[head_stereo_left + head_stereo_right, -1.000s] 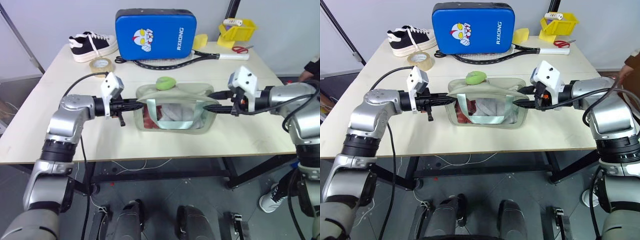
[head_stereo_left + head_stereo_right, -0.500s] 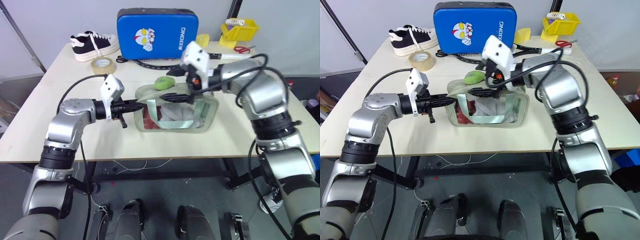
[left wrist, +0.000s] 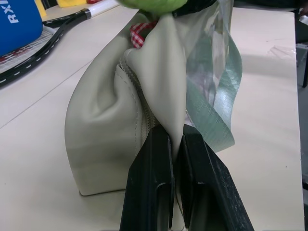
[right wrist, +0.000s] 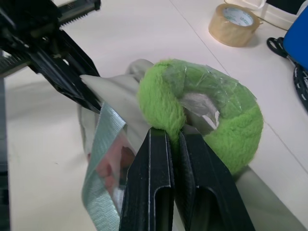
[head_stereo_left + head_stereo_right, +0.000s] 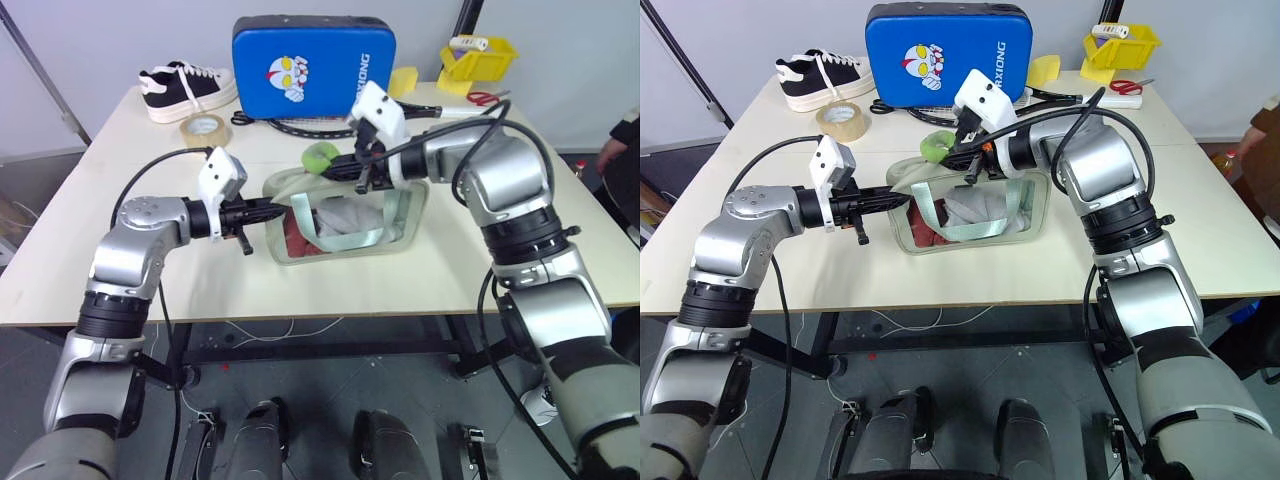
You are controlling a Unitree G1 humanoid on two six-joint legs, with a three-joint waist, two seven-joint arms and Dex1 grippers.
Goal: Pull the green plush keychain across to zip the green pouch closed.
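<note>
From the head camera, the green pouch (image 5: 345, 222) stands near the middle of the pale tabletop (image 5: 120, 270), its clear window panel facing the robot, red and white contents showing through it and a light green strap looped across its front. The left end effector (image 5: 262, 211) reaches in level from the left, its fingers pressed together on the pouch's left end at the top edge. The right end effector (image 5: 343, 168) comes in from the right above the pouch's top and pinches the green plush keychain (image 5: 320, 156), which sits at the pouch's upper left part, near the left end effector but apart from it. Behind the pouch lie a blue cartoon-print pad (image 5: 310, 68), a black-and-white sneaker (image 5: 188, 90), a tan tape roll (image 5: 204, 128), a racket (image 5: 330, 128), and farther right a yellow bin (image 5: 476, 58) with red-handled scissors (image 5: 486, 98) beside it. In the left wrist view, the two black fingers (image 3: 154, 183) clamp a fold of the pouch's pale fabric beside the zipper seam, the strap hanging alongside. In the right wrist view, the black fingers (image 4: 153, 183) close on the fuzzy ring of the keychain, which is partly wrapped in clear tape, with the tape roll well beyond it on the tabletop.
</note>
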